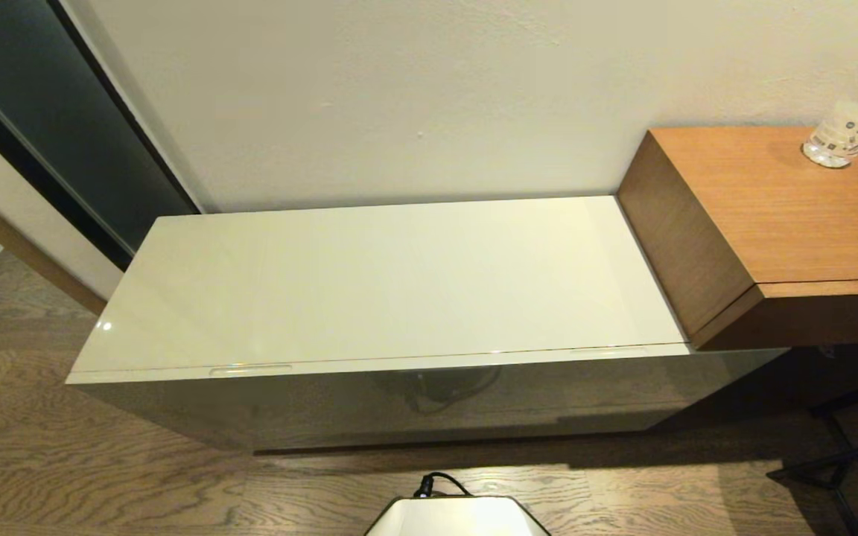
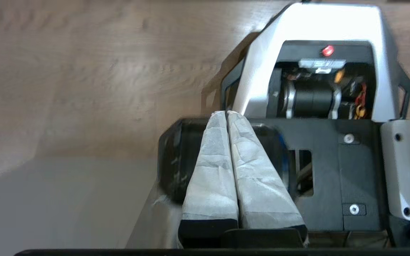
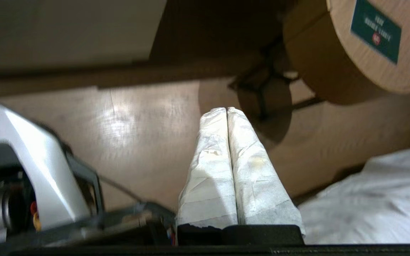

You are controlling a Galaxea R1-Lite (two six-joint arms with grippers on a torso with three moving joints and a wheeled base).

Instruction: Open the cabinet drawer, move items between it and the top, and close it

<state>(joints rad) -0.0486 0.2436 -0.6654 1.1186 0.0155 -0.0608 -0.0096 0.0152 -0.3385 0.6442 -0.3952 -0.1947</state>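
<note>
The long cream-beige cabinet (image 1: pixel 429 402) stands against the wall in the head view. Its glossy top (image 1: pixel 392 275) carries nothing. The drawer (image 1: pixel 369 406) is pushed in, with one slot handle (image 1: pixel 250 369) at the left of its upper edge and another (image 1: pixel 608 350) at the right. Neither arm shows in the head view. My left gripper (image 2: pixel 226 113) hangs shut and empty over the robot's base and the wood floor. My right gripper (image 3: pixel 227 109) is likewise shut and empty, low above the floor.
A taller brown wood-grain desk unit (image 1: pixel 771 223) butts against the cabinet's right end, with a clear bottle (image 1: pixel 846 126) on it. Black chair legs (image 1: pixel 839 461) stand at the lower right. A round wooden stool (image 3: pixel 365 46) and white bedding (image 3: pixel 376 199) lie near the right gripper.
</note>
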